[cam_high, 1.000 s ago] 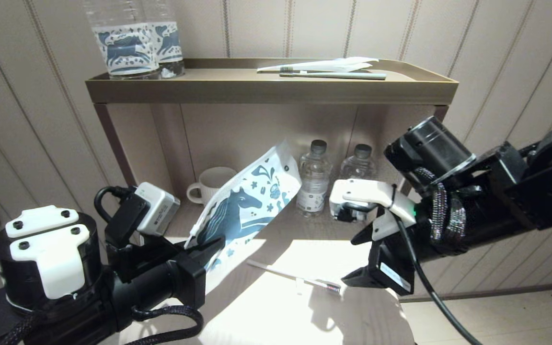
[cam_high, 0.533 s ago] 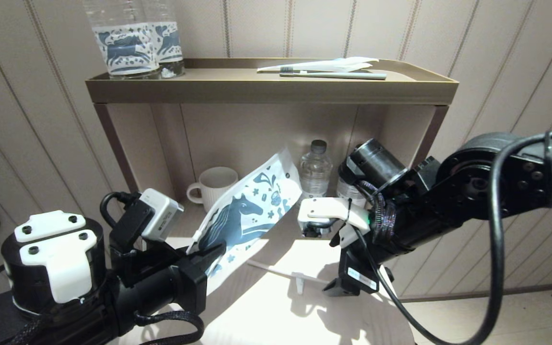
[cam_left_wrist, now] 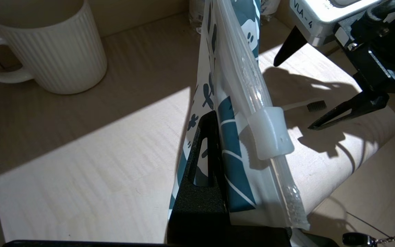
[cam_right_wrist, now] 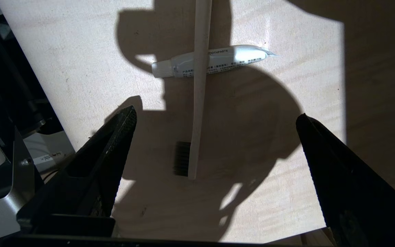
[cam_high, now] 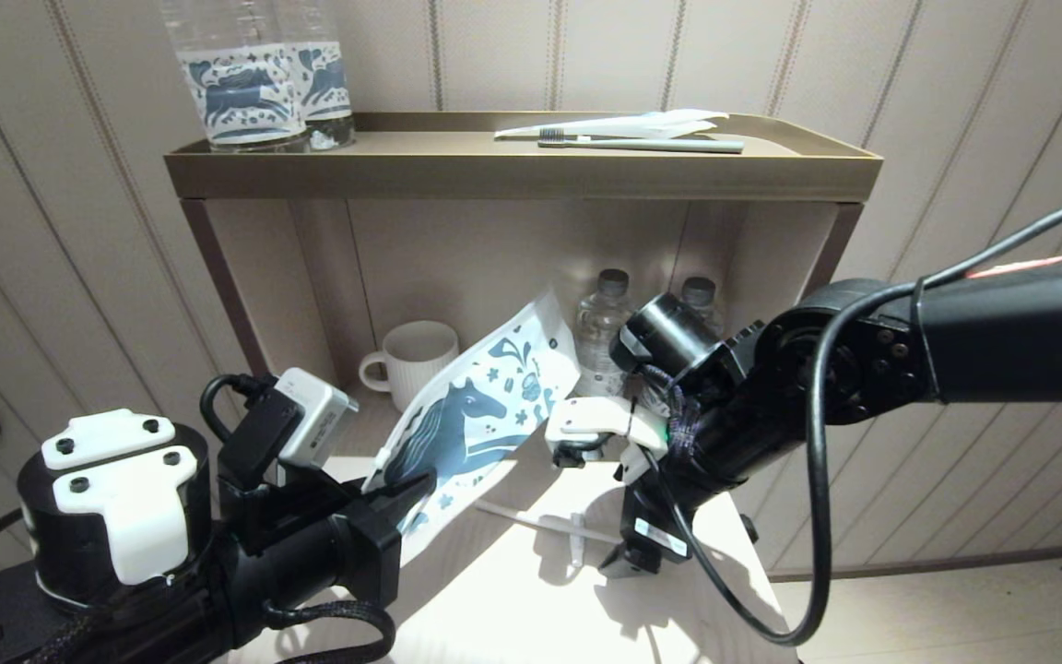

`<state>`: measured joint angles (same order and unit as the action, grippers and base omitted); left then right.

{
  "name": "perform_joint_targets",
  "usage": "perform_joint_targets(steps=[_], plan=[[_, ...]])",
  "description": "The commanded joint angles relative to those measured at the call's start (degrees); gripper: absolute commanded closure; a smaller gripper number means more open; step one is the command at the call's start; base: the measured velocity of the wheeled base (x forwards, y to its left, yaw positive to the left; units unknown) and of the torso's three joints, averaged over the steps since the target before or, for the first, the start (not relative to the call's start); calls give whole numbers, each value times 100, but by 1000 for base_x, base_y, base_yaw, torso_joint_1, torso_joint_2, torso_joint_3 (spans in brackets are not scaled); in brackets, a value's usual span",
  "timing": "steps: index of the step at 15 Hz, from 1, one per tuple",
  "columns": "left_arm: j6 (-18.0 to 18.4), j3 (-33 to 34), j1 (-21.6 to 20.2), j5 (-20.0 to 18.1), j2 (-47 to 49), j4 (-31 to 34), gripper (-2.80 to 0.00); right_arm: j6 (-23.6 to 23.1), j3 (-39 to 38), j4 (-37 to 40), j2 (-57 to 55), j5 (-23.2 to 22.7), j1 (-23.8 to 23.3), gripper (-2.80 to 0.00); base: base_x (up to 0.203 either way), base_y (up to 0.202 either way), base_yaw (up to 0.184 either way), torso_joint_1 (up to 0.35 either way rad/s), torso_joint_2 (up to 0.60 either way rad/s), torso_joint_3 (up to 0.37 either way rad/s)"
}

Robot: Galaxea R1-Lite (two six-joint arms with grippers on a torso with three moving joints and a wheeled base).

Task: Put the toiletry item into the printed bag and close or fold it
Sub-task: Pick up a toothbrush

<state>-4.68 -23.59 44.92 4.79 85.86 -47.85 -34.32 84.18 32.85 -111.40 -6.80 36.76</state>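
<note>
The white toothbrush [cam_right_wrist: 197, 85] lies flat on the pale table [cam_high: 513, 609], dark bristles [cam_right_wrist: 182, 163] toward my right gripper. A small toothpaste tube [cam_right_wrist: 214, 60] lies crosswise under its handle. My right gripper [cam_right_wrist: 215, 116] hovers open just above the brush head, one finger on each side, touching nothing; it also shows in the head view [cam_high: 619, 535]. The printed bag [cam_high: 476, 415], white with a blue horse, stands tilted up off the table. My left gripper [cam_high: 411, 489] is shut on its lower end. The bag's zip slider [cam_left_wrist: 270, 132] sits near that end.
A ribbed white mug [cam_high: 411, 355] and two small water bottles [cam_high: 600, 323] stand at the back under the shelf. The top tray [cam_high: 513, 175] holds clear horse-label bottles [cam_high: 245, 83], a grey-green toothbrush [cam_high: 642, 145] and a white wrapper [cam_high: 642, 123]. The table's edge is close on the right.
My right arm has swung left and down, bringing its open gripper over the toothbrush head. The left gripper and bag have barely moved.
</note>
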Motion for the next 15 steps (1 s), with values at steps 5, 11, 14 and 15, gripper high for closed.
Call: perform_joint_targets(steps=[5, 11, 14, 15], plan=[[-6, 47, -1, -66, 10, -32, 0, -22, 22, 3, -254, -5, -2, -280, 0, 0, 0, 0, 0, 0], [-6, 74, -1, -75, 54, -40, 0, -4, 133, 2, -383, -5, -29, -280, 0, 0, 0, 0, 0, 0], [-6, 74, -1, -75, 54, -40, 0, 13, 134, 2, -374, 3, -17, 0, 0, 0, 0, 0, 0, 0], [-11, 74, -1, -75, 62, -40, 0, 13, 134, 2, -374, 3, -11, 0, 0, 0, 0, 0, 0, 0]])
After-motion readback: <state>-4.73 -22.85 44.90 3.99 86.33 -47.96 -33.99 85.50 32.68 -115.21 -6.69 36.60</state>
